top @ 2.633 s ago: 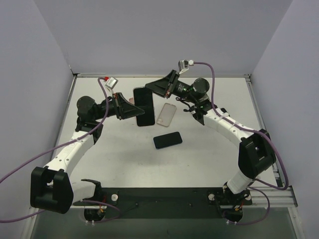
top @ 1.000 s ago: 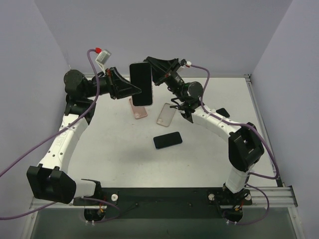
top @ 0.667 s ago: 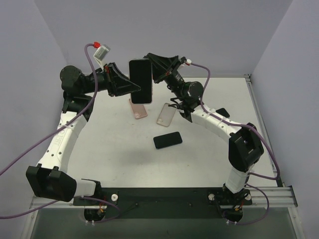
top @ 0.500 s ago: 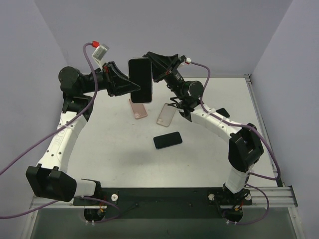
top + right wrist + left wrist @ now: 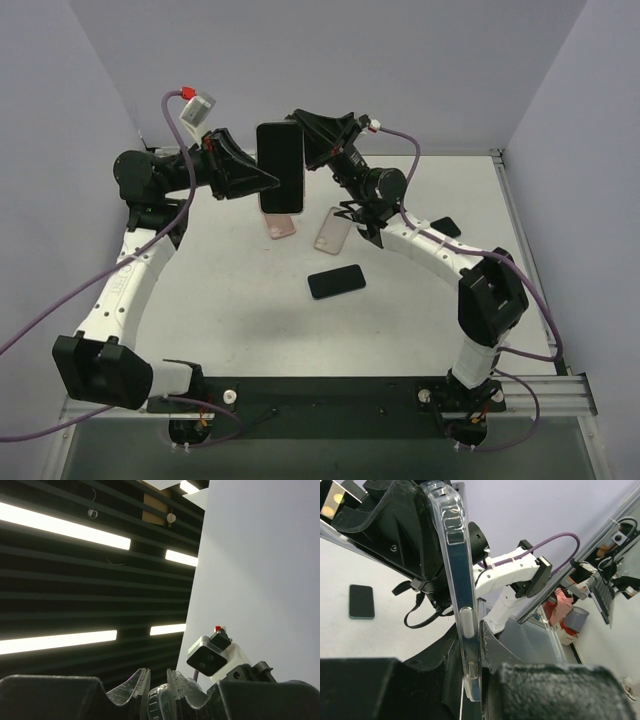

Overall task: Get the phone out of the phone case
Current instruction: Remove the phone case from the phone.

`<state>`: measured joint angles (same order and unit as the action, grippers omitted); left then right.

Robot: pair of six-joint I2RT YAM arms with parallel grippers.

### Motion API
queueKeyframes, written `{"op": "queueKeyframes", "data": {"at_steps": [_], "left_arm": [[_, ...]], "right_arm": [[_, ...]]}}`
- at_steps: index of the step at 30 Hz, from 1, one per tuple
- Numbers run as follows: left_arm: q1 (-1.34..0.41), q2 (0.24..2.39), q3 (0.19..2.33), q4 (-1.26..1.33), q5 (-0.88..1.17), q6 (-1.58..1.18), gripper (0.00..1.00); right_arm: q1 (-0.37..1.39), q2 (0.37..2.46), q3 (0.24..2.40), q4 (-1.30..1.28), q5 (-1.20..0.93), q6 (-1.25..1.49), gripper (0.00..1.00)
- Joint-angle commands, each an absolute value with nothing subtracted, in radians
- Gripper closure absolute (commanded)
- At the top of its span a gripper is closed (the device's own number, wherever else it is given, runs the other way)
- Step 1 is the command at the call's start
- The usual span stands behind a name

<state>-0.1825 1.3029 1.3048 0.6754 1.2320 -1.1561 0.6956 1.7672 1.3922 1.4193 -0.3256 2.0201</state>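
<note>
A black phone in a clear case (image 5: 280, 167) is held upright in the air above the back of the table. My left gripper (image 5: 262, 181) is shut on its left edge. In the left wrist view the cased phone (image 5: 458, 580) shows edge-on, clamped between my fingers (image 5: 492, 655) at the bottom. My right gripper (image 5: 305, 150) grips the upper right edge; in the right wrist view a rounded clear case corner (image 5: 158, 700) sits between the two fingertips (image 5: 134, 687), which are closed on it.
On the table lie a pink case (image 5: 281, 225), a pale clear case (image 5: 334, 229), a black phone (image 5: 336, 282) and a small black object (image 5: 446, 227). Grey walls stand at the back and sides. The left wrist camera (image 5: 212, 655) shows in the right wrist view.
Both grippers have lifted the cased phone higher into the air. Over the last half second the left arm shifted slightly; the phone barely moved.
</note>
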Motion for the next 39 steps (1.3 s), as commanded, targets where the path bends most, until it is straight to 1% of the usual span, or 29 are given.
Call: {"op": "queueKeyframes", "data": {"at_steps": [1,2,3,4,5,6,7,8,12,17,20,22,23,25,26,28,29,34,39], "left_arm": [[-0.193,1.261,1.394,1.038,1.157,-1.236,1.0],[-0.193,1.262,1.399,1.06,1.151,-1.249,1.0],[-0.189,1.261,1.405,1.068,1.146,-1.261,1.0],[-0.186,1.261,1.416,1.066,1.14,-1.281,1.0],[-0.183,1.265,1.419,1.078,1.134,-1.292,1.0],[-0.18,1.267,1.423,1.075,1.111,-1.308,1.0],[-0.176,1.27,1.425,1.075,1.098,-1.321,1.0],[-0.175,1.279,1.424,1.092,1.086,-1.334,1.0],[-0.173,1.299,1.402,1.111,1.029,-1.377,1.0],[-0.172,1.313,1.358,1.112,0.971,-1.394,1.0],[-0.173,1.322,1.333,1.124,0.947,-1.416,1.0],[-0.173,1.327,1.321,1.14,0.939,-1.436,1.0],[-0.173,1.333,1.316,1.143,0.931,-1.442,1.0],[-0.173,1.339,1.307,1.161,0.925,-1.462,1.0],[-0.172,1.345,1.302,1.166,0.916,-1.466,1.0],[-0.172,1.35,1.296,1.173,0.913,-1.477,1.0],[-0.17,1.353,1.295,1.173,0.911,-1.479,1.0],[-0.158,1.358,1.292,1.151,0.9,-1.473,1.0],[-0.153,1.377,1.284,1.143,0.905,-1.479,1.0]], "right_arm": [[0.681,1.818,1.264,1.66,-0.405,2.166,1.0],[0.669,1.804,1.231,1.64,-0.449,2.122,1.0],[0.646,1.763,1.135,1.568,-0.468,2.076,1.0],[0.635,1.74,1.093,1.522,-0.483,1.951,1.0],[0.627,1.689,1.047,1.466,-0.509,1.892,1.0],[0.621,1.666,0.984,1.362,-0.512,1.829,1.0],[0.62,1.646,0.962,1.315,-0.517,1.728,1.0],[0.62,1.628,0.948,1.261,-0.522,1.683,1.0],[0.634,1.569,0.93,1.088,-0.54,1.542,1.0],[0.67,1.522,0.979,0.861,-0.529,1.343,1.0],[0.69,1.505,1.003,0.751,-0.5,1.272,1.0],[0.701,1.502,1.012,0.713,-0.485,1.215,0.97],[0.71,1.502,1.025,0.686,-0.482,1.204,0.93],[0.721,1.506,1.034,0.667,-0.483,1.174,0.89],[0.726,1.512,1.038,0.657,-0.483,1.167,0.84],[0.742,1.516,1.043,0.652,-0.489,1.151,0.8],[0.747,1.522,1.04,0.661,-0.497,1.15,0.77],[0.772,1.545,1.014,0.739,-0.569,1.164,0.7],[0.798,1.565,1.022,0.759,-0.662,1.151,0.68]]}}
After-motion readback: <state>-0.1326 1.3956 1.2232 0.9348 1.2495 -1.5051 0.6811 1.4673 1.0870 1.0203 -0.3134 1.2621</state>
